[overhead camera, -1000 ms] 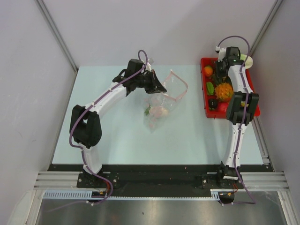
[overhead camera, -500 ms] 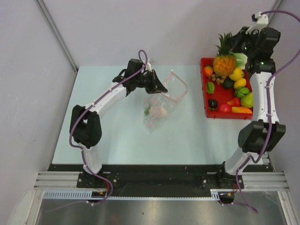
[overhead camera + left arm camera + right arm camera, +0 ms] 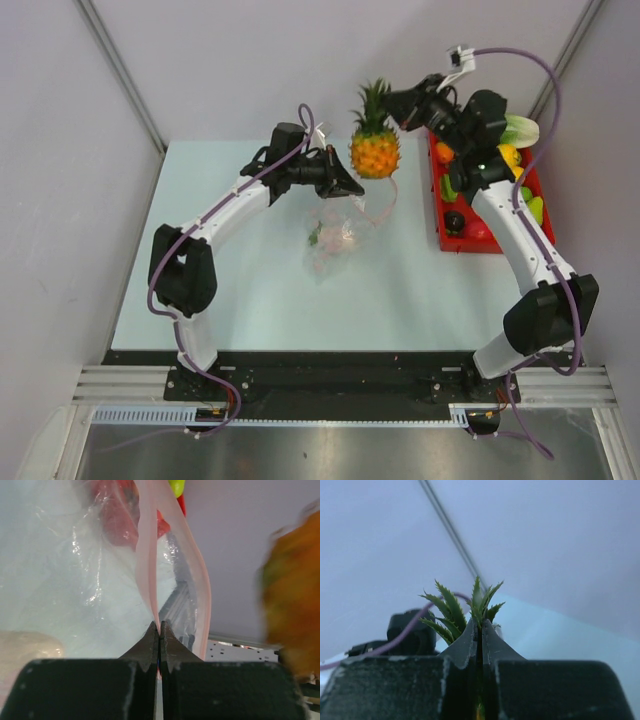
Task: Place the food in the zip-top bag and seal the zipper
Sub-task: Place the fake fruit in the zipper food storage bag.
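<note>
On the pale table (image 3: 250, 300) the crinkly clear zip-top bag (image 3: 333, 240) lies with its thin pink zipper (image 3: 149, 570) clamped in the left pincer (image 3: 159, 630). Beyond it, the right pincer (image 3: 480, 626) is closed on the spiky green leaves of a knobbly orange pineapple (image 3: 374, 152) hanging near the bag's mouth; glossy fruits (image 3: 509, 156) sit in the red rectangular tray (image 3: 442, 238) farther right

No legible text, no labels or brands, no numbers or signs
</note>
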